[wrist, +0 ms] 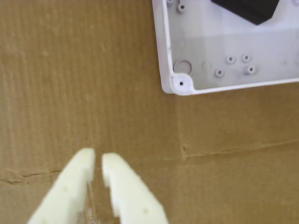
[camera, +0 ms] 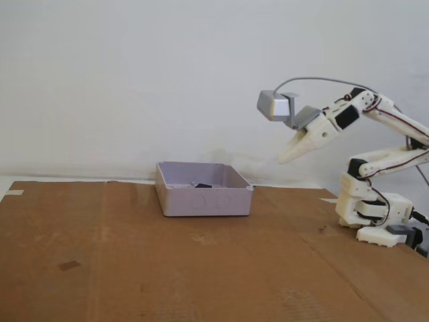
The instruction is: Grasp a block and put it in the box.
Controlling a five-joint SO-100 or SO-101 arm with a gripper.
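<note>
The pale lavender-grey box (camera: pixel 204 200) stands on the cardboard left of the arm; in the wrist view its corner (wrist: pixel 181 84) fills the upper right. A black block (camera: pixel 203 185) lies inside it, seen at the top edge of the wrist view (wrist: pixel 247 8). My gripper (camera: pixel 284 158) hangs in the air to the right of the box and above it, pointing down-left. In the wrist view its white fingers (wrist: pixel 98 159) nearly touch, with nothing between them.
Brown cardboard sheets (camera: pixel 134 268) cover the table, with a seam running across the wrist view (wrist: pixel 210 154). The arm's white base (camera: pixel 375 215) sits at the right edge. A white wall stands behind. A silver-grey camera module (camera: pixel 275 104) rides above the gripper.
</note>
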